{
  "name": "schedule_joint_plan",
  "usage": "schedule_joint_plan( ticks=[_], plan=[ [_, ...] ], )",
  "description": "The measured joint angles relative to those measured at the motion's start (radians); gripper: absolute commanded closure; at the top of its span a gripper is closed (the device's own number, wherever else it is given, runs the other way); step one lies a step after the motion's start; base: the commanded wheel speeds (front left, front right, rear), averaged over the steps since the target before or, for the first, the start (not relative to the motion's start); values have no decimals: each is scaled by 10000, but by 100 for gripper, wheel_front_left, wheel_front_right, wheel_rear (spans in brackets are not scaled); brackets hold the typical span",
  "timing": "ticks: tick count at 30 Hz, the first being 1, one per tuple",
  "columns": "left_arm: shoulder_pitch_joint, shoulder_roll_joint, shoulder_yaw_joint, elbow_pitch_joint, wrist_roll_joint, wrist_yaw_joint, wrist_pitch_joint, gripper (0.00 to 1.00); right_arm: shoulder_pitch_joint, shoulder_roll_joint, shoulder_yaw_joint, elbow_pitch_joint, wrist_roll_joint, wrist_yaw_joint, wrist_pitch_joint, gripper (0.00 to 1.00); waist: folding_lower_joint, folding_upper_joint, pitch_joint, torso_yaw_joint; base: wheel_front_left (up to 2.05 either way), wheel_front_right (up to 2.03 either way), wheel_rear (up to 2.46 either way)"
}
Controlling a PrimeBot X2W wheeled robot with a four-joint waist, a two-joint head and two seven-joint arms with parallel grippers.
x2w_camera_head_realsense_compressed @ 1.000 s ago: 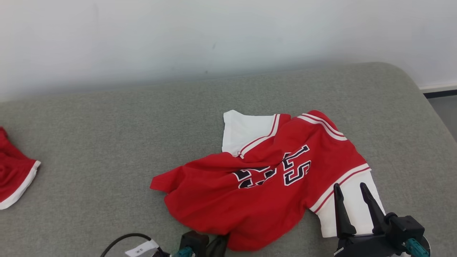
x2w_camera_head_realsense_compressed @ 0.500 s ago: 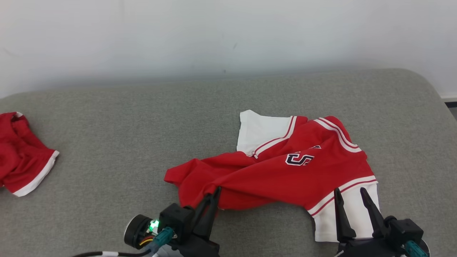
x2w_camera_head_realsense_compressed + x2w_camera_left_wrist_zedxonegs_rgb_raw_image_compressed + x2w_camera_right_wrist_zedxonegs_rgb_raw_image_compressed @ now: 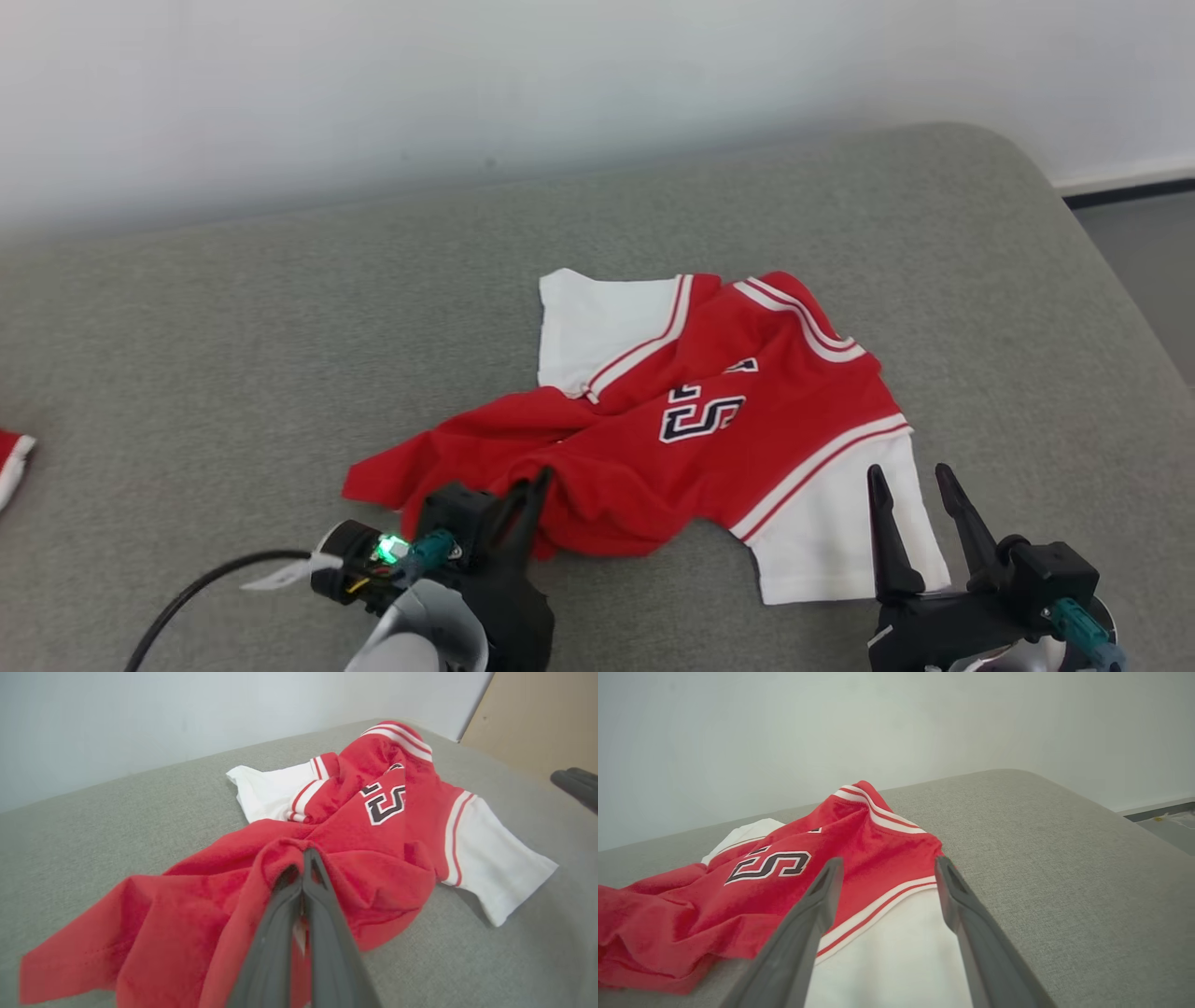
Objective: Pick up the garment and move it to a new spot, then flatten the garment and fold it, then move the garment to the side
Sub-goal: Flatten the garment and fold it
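Far left edge: a scrap of another red-and-white cloth (image 3: 7,462) on the grey cushion (image 3: 233,355). Lower left: left gripper (image 3: 540,478), fingers pressed together, pinching a bunched fold of red hem on the garment (image 3: 747,439), a red jersey with white sleeves and dark numerals, crumpled right of centre on the cushion. Lower right: right gripper (image 3: 907,471), fingers spread wide, holding nothing, tips at the near white sleeve (image 3: 822,532), contact unclear
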Motion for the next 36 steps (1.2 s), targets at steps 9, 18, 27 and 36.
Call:
schedule_joint_plan(
  ticks=[9,18,27,36],
  plan=[
    [-655,-387,221,2276,-81,-330,-1450,0,-33,0,-48,107,59,0,0,0,0,0,300,-183,0,0,0],
    [442,-385,-52,920,40,46,-2008,0,152,-4,-73,111,86,0,0,0,0,0,44,545,0,0,0],
    [1717,54,-184,-81,-61,539,-1747,0,227,6,4,113,104,0,0,0,0,0,-77,1029,0,0,0],
    [1587,276,-63,437,50,732,-1841,0,173,6,67,150,81,0,0,0,-1,0,2,725,0,0,0]
  ],
)
